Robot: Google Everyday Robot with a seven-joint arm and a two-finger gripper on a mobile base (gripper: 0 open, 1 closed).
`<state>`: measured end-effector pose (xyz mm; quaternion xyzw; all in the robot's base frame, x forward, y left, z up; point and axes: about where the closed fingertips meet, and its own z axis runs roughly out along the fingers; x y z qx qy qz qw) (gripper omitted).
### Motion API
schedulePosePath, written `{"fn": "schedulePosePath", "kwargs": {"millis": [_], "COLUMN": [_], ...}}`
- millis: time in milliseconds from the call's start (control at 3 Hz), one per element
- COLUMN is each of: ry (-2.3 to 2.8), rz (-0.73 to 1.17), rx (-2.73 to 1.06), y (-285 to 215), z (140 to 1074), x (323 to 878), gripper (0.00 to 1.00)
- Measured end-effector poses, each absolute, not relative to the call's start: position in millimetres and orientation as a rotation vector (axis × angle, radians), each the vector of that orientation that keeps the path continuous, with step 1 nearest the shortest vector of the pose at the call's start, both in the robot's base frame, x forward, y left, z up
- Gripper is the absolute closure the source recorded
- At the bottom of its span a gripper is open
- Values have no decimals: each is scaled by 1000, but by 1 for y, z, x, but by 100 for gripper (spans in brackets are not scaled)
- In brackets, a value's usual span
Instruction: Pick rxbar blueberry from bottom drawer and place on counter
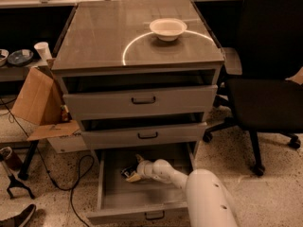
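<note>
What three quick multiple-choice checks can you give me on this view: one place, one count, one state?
1. Where is the claw?
A. out of view
B. raised above everything
C. in the bottom drawer

2. How many drawers does the cabinet have?
A. three
B. two
C. four

3. The bottom drawer is:
A. shut
B. pulled out
C. off the cabinet

Key:
1 C: the arm reaches into the bottom drawer, with the claw next to the dark bar.
2 A: three grey drawers, each with a handle, are stacked one above another.
3 B: its inside shows in front of the two drawers above.
</note>
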<state>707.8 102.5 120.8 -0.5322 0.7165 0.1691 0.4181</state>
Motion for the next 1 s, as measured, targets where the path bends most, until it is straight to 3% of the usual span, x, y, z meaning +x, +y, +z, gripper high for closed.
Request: {"fn": "schedulePosePath", "kwargs": {"millis": [1000], "ry": [1841], "rz": [440], "rx": [-1361], "y": [100], "z": [117], "x": [704], "gripper": [89]}}
